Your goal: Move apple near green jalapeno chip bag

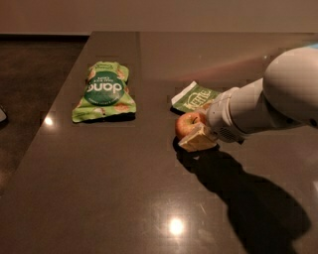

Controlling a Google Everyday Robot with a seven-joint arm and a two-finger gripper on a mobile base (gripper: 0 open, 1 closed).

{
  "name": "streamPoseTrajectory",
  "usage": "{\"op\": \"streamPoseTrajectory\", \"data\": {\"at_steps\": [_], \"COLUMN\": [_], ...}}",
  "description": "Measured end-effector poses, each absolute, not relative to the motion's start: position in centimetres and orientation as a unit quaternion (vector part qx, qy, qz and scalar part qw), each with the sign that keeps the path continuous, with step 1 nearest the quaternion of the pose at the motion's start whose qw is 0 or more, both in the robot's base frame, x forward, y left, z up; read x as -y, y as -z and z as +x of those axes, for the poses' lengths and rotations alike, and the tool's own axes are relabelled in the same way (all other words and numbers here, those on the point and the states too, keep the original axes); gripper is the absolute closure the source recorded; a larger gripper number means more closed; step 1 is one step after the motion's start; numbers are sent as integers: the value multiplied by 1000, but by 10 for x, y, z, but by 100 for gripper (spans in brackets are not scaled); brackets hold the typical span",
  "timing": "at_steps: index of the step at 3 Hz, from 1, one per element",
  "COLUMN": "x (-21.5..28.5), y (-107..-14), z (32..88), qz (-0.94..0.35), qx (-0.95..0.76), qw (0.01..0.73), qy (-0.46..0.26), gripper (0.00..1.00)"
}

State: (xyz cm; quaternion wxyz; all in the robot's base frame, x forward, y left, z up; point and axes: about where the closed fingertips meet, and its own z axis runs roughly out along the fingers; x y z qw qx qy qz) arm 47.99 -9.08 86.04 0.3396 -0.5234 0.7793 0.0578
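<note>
**A:** At table centre, where's the apple?

**B:** By your opening gripper fingers, at 6 o'clock of the green jalapeno chip bag, just beside it.

**A:** Finishing well?

**B:** Seat it before you back away so it can't roll. Ignore the dang pouch at 9 o'clock.

Background only: I worked over a dark, glossy, stone-like tabletop that filled most of the view. A plain pale wall ran across the top, with a dark strip at its foot. The dark matte floor showed on the left. Light came from overhead: one bright glare spot sat near the front and a smaller spot at the left edge. My gripper sat low at right of centre, opening by the apple.
</note>
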Motion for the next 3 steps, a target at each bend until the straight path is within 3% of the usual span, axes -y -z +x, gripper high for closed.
{"op": "streamPoseTrajectory", "data": {"at_steps": [2, 3], "x": [99, 105], "y": [-856, -855], "z": [490, 496], "qz": [-516, -517], "qx": [-786, -787], "qw": [337, 333], "qy": [-49, -42], "gripper": [12, 0]}}
